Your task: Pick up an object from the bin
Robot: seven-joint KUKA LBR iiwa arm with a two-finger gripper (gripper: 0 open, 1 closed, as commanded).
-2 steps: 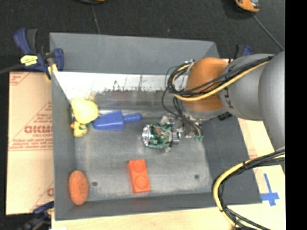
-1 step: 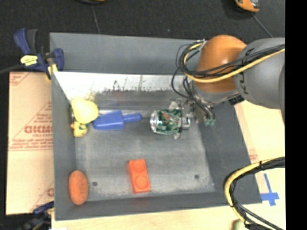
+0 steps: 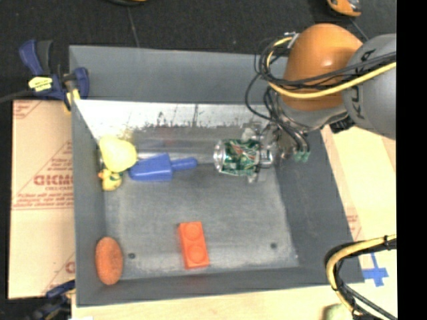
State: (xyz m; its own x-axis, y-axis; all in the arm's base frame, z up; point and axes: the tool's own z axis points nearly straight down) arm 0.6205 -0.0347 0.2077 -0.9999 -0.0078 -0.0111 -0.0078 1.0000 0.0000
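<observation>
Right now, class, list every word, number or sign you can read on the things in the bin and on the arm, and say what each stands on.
orange brick: no text.
blue handled tool: no text.
yellow lump: no text.
orange oval: no text.
arm's grey link: dark lettering, too blurred to read.

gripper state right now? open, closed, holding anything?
Gripper: cannot be told from this view. It is near the back wall of the bin, beside the narrow end of the blue tool.
</observation>
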